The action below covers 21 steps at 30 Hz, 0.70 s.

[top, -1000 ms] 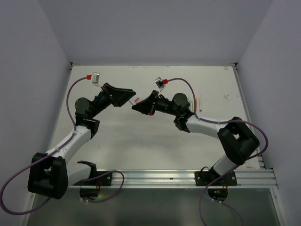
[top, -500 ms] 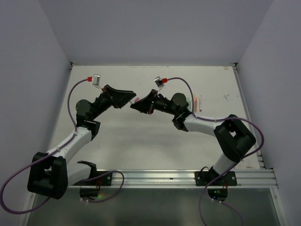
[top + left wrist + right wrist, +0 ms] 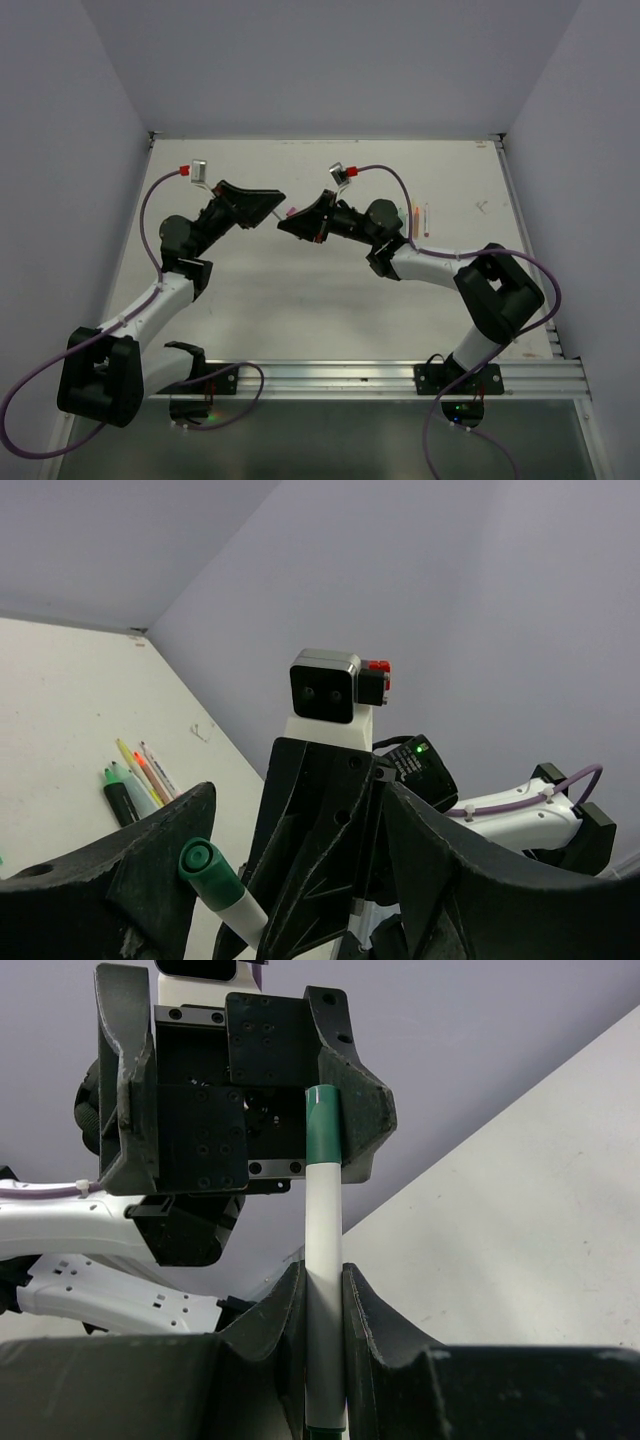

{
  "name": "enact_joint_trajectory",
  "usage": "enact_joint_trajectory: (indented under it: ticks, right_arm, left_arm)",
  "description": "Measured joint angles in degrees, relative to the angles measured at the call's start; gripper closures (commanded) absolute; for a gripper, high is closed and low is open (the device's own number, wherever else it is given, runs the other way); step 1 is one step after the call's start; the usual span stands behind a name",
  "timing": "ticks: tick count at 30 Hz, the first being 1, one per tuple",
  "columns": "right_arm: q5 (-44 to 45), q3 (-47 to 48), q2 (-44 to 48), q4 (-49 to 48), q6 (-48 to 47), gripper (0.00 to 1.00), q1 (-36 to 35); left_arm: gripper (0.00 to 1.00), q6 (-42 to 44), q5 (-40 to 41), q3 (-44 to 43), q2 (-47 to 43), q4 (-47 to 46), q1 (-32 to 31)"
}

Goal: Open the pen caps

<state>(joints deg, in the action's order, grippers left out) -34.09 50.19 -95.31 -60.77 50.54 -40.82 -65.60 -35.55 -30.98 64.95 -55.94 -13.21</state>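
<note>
Above the counter [image 3: 300, 310], the right fingers [image 3: 265, 1335] clamp a white pen [image 3: 323, 1220]; the left fingers [image 3: 125, 1080] stand apart around its green cap [image 3: 322, 1125].

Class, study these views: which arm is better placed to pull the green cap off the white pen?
Left. The right arm has its jaws shut on the pen, holding it steady. The left arm has its jaws open around the green cap, probably ready to close and pull.
</note>
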Motion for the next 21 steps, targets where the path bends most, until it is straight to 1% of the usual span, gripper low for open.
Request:
enact_joint_trajectory:
  ticks: [6, 9, 10, 15, 21]
  right_arm:
    - [-0.02, -0.09, 0.0, -0.2, 0.04, 1.0, -0.04]
    - [-0.11, -0.09, 0.0, -0.5, 0.04, 1.0, -0.04]
    - [-0.15, -0.09, 0.0, -0.55, 0.04, 1.0, -0.04]
    - [-0.39, -0.09, 0.0, -0.98, 0.07, 1.0, -0.11]
    - [-0.7, -0.09, 0.0, -1.29, 0.61, 1.0, -0.15]
  left_arm:
    - [0.34, -0.9, 1.33, 0.0, 0.02, -0.2, 0.0]
    - [0.35, -1.33, 1.53, 0.0, 0.02, -0.24, 0.0]
    - [0.38, -1.36, 1.53, 0.0, 0.02, -0.31, 0.0]
    - [0.43, -1.4, 1.75, 0.0, 0.09, -0.33, 0.0]
    - [0.45, -1.42, 1.77, 0.0, 0.33, -0.57, 0.0]
